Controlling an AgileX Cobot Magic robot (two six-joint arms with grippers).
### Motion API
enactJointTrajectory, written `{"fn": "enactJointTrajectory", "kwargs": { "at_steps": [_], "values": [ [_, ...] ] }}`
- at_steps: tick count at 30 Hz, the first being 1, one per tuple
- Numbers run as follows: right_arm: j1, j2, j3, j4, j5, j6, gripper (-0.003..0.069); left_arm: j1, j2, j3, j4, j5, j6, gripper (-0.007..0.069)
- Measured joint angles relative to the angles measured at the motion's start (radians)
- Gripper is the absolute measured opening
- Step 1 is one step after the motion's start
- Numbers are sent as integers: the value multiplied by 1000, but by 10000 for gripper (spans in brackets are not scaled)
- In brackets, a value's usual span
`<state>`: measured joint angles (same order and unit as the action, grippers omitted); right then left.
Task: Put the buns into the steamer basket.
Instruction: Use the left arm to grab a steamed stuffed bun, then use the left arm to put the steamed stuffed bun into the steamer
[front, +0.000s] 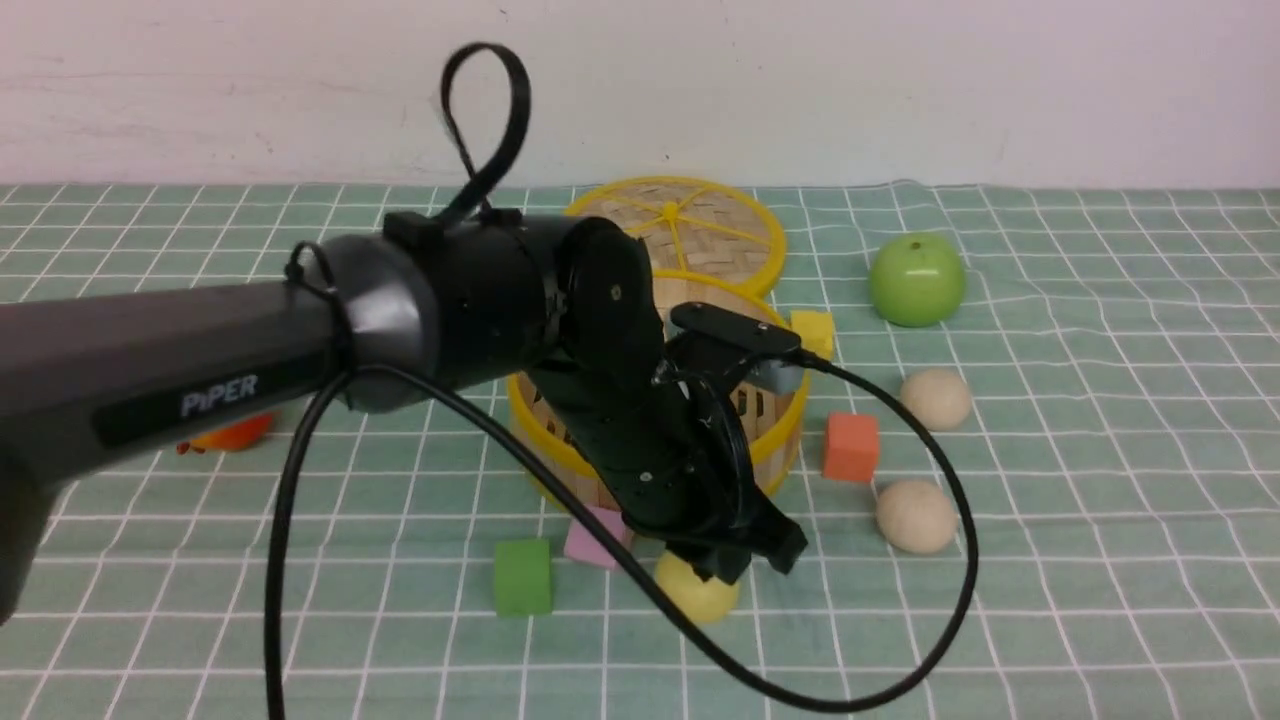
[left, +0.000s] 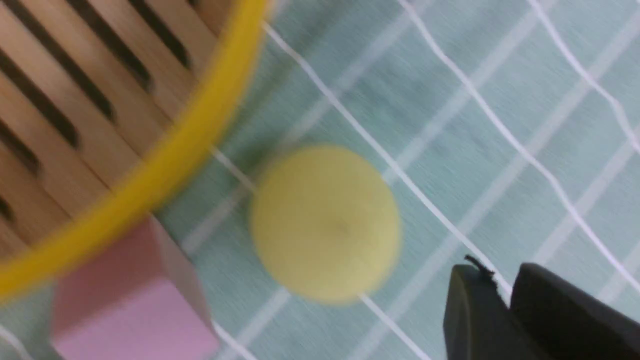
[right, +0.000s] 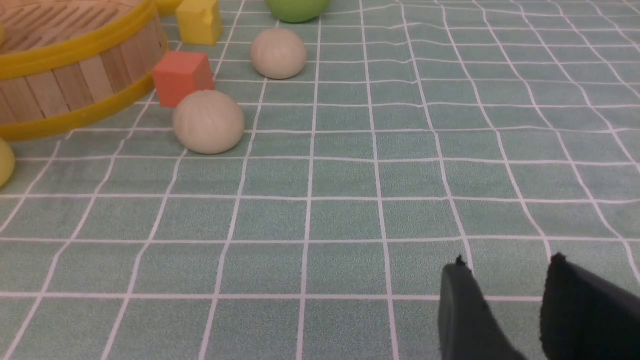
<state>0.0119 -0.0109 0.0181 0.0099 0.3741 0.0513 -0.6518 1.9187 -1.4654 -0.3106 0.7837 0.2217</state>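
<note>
Note: the yellow bun sits on the table toward its near edge, just in front of the steamer basket wall and near the pink cube; it is not in the basket. Your left gripper hangs right over it, yet the left wrist view puts the bun off the finger line, on the basket side. The fingers stand nearly together on nothing; they are not quite shut. The bun is round, so there is no axis to match. You likely need a short shift toward the basket and a wider spread. Right gripper: fingers apart, empty, well off; the beige buns lie on its side.
</note>
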Motion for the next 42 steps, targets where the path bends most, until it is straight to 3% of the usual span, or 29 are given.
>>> {"fn": "enactJointTrajectory", "kwargs": {
  "at_steps": [6, 17, 23, 26, 28, 34, 42],
  "values": [
    [0, 0, 0, 0, 0, 0, 240, 2, 27, 0, 77, -95, 0, 258],
    [0, 0, 0, 0, 0, 0, 240, 2, 87, 0, 149, -126, -4, 270],
    [0, 0, 0, 0, 0, 0, 240, 2, 98, 0, 152, -122, -51, 190],
    [0, 0, 0, 1, 0, 0, 240, 2, 98, 0, 152, -109, -60, 34],
    [0, 0, 0, 0, 0, 0, 240, 2, 95, 0, 147, -88, -60, -13],
    [0, 0, 0, 0, 0, 0, 240, 2, 16, 0, 108, -26, -60, -13],
    [0, 0, 0, 0, 0, 0, 240, 89, -55, -95, 86, -144, -60, -13]
  ]
}}
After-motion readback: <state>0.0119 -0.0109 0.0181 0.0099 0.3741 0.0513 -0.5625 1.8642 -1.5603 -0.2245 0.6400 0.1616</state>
